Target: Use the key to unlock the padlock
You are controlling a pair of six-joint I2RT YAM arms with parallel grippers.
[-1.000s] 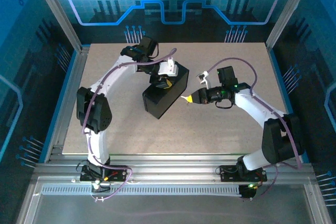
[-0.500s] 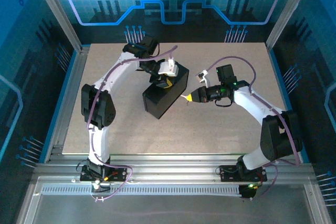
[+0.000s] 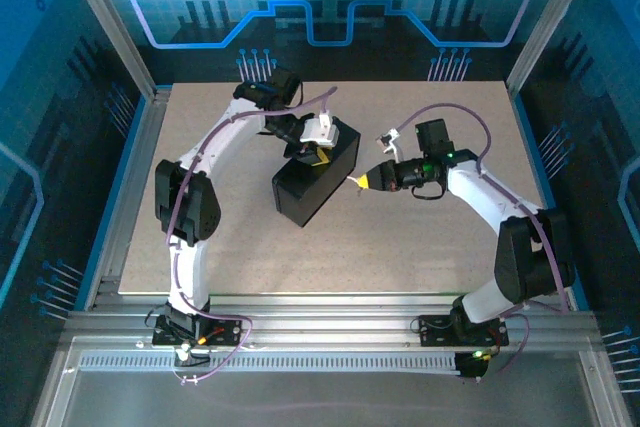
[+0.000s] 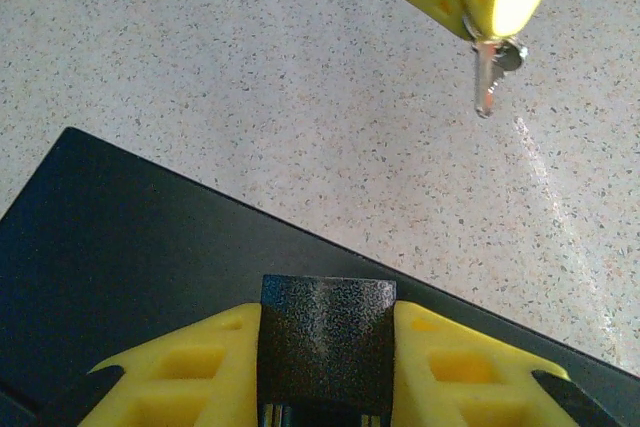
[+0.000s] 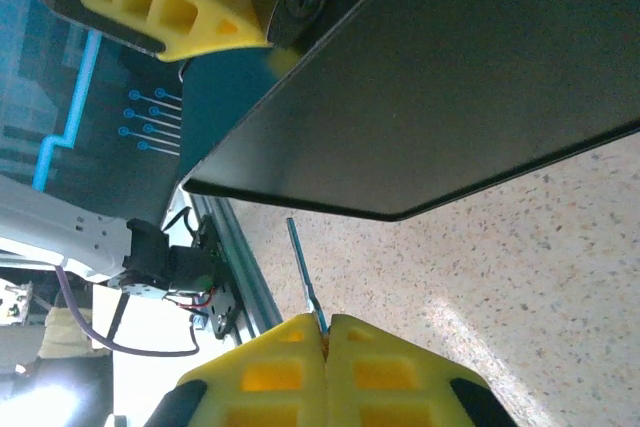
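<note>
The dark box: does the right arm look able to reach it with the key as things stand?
Probably yes. The right gripper, shut on the key, hangs just beside the dark box, with open table between. The left gripper clamps a dark block on the box, off that path.

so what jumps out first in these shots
The black box lies mid-table, with the left claw clamped on a dark textured block over it. Just to the box's right, the right claw pinches a thin grey key, its blade pointing toward the box's edge without touching it.
</note>
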